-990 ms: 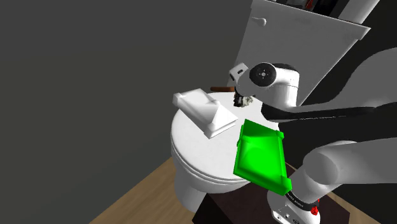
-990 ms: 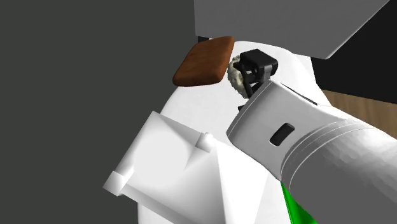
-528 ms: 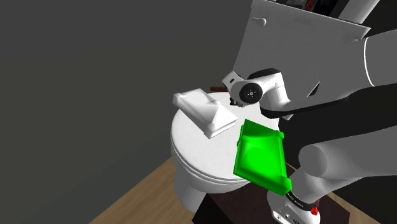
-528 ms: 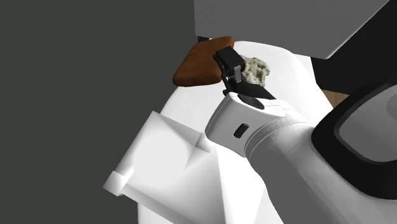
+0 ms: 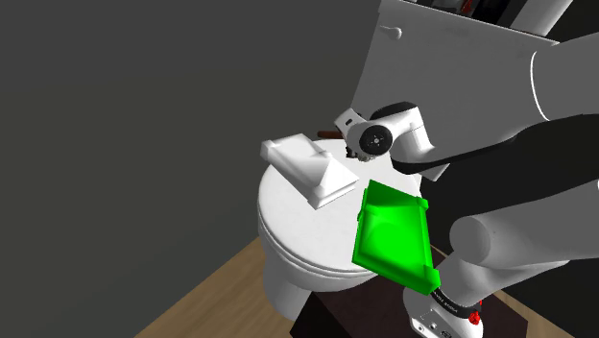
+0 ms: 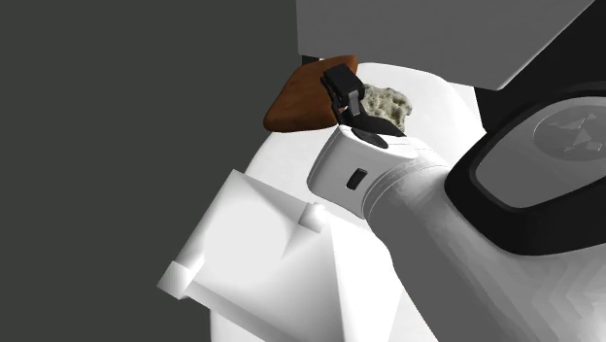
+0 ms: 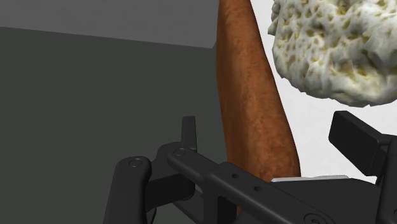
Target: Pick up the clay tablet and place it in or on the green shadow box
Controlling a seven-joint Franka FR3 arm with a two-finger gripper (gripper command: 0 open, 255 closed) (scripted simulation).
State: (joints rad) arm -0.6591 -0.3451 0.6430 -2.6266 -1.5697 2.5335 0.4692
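The clay tablet [image 6: 309, 94] is a flat reddish-brown slab lying at the back of the white toilet lid [image 6: 439, 102], just under the tank. In the shoulder view only a brown sliver of the tablet [image 5: 324, 133] peeks out beside the arm's wrist. My black gripper [image 6: 355, 101] hangs open over the tablet's near end. In the wrist view the tablet [image 7: 251, 108] runs lengthwise between the two parted fingers of the gripper [image 7: 272, 130], and neither finger clasps it. The green shadow box [image 5: 392, 235] is a bright green open tray resting tilted at the lid's near right.
A pale porous lump [image 6: 388, 105] lies right next to the tablet, close to one finger. A white boxy object [image 5: 309, 168] takes up the lid's left part. The white tank [image 5: 432, 58] rises directly behind. Wooden floor [image 5: 211, 298] lies below, and the dark stand [image 5: 350, 312] sits at the lower right.
The hand swung away from the pale lump toward the tablet, leftward in the shoulder view, then edged a little closer. The fingers stayed apart. Nothing on the lid moved.
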